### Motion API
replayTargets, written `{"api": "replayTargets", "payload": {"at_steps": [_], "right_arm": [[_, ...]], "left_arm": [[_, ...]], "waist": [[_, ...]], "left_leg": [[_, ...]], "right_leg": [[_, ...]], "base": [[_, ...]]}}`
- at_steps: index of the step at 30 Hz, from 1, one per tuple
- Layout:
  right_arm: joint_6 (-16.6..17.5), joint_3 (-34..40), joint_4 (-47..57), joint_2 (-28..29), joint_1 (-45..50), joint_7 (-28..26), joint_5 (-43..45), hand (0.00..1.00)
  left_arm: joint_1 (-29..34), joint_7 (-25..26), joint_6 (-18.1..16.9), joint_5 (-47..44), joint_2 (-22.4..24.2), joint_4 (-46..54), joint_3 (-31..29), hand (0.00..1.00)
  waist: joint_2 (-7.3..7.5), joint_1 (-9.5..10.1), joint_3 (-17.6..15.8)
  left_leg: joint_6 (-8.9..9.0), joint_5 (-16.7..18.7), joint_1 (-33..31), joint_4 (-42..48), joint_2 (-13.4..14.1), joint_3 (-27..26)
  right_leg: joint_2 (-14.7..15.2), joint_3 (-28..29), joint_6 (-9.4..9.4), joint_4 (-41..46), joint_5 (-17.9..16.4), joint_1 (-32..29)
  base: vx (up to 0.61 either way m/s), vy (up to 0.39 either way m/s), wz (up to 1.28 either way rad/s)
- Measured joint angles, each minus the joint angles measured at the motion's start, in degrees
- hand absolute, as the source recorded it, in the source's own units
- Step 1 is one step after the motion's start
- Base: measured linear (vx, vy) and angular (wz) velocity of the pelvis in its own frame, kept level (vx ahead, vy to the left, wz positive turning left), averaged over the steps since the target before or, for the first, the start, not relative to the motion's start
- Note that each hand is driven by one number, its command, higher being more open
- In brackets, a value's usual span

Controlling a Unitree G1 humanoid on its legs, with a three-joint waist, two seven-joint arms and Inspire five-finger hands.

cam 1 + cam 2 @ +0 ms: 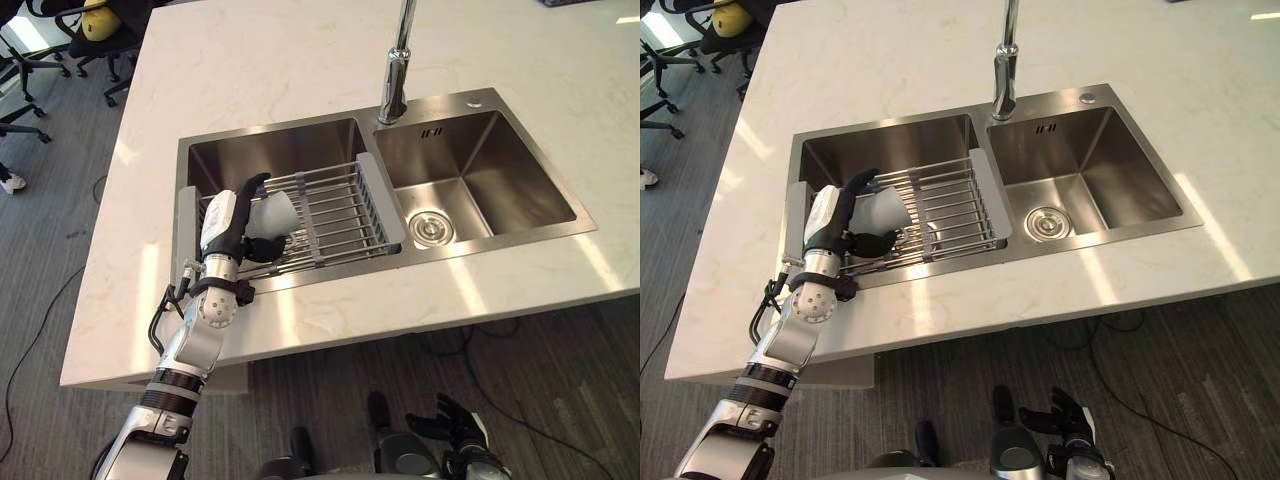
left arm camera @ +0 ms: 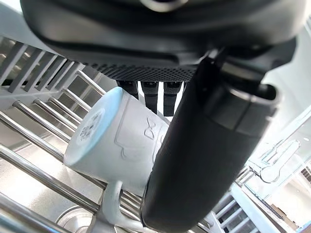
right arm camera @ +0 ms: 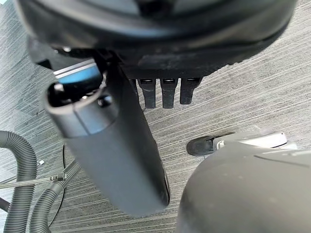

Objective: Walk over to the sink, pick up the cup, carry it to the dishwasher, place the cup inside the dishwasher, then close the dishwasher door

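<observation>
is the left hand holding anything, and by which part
The left hand is open round the cup's body, not yet closed on it; the handle is free.

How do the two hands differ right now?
The left hand is up over the rack, fingers and thumb round the cup; the right hand hangs low above the floor. The left is open, not yet gripping; the right is open, holding nothing. Both are dark.

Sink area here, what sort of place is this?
Likely an office kitchenette: a double steel sink with a faucet set in a pale stone counter, grey carpet and wheeled office chairs beside it.
</observation>
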State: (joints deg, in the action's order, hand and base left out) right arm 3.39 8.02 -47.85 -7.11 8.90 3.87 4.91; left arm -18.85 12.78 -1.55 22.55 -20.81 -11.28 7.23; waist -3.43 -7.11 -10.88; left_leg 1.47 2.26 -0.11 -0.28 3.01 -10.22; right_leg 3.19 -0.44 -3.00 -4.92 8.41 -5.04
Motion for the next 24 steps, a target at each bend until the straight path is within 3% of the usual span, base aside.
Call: {"api": "replayTargets", "payload": {"at_steps": [9, 21, 22, 24], "right_arm": [[0.0, 0.0, 0.05, 0.06, 0.06, -0.01, -0.04, 0.9], [-0.04, 0.03, 0.23, 0.05, 0.08, -0.24, -0.03, 0.9], [-0.05, 0.03, 0.23, 0.05, 0.09, -0.27, -0.03, 0.9], [-0.06, 0.01, 0.38, 0.05, 0.08, -0.42, -0.03, 0.9]], "left_arm": [[0.33, -0.33, 0.99, 2.32, -0.2, -0.14, -2.33, 0.9], [-0.51, -4.11, 2.5, 7.03, -4.76, -1.2, -3.1, 0.9], [-0.92, -4.44, 2.45, 8.0, -5.33, -1.88, -3.09, 0.3], [-1.82, -4.89, 2.56, 8.97, -6.01, -3.14, -3.1, 0.3]], "waist": [[0.13, 0.13, 0.0], [0.15, 0.13, 0.01], [0.15, 0.13, 0.01], [0.17, 0.13, 0.02]], "left_leg": [[0.0, 0.0, 0.01, -0.02, 0.01, 0.0], [0.15, 0.1, 0.01, -0.24, 0.09, -0.04], [0.15, 0.1, 0.01, -0.25, 0.08, -0.04], [0.15, 0.1, 0.01, -0.25, 0.05, -0.05]], "right_leg": [[-0.03, 0.01, 0.02, -0.02, -0.04, 0.0], [-0.23, 0.02, 0.08, -0.16, -0.29, -0.16], [-0.23, 0.02, 0.08, -0.16, -0.29, -0.17], [-0.22, 0.04, 0.08, -0.16, -0.29, -0.18]], "base": [[0.0, 0.0, 0.0], [0.0, 0.0, 0.0], [0.0, 0.0, 0.0], [0.0, 0.0, 0.0]]}}
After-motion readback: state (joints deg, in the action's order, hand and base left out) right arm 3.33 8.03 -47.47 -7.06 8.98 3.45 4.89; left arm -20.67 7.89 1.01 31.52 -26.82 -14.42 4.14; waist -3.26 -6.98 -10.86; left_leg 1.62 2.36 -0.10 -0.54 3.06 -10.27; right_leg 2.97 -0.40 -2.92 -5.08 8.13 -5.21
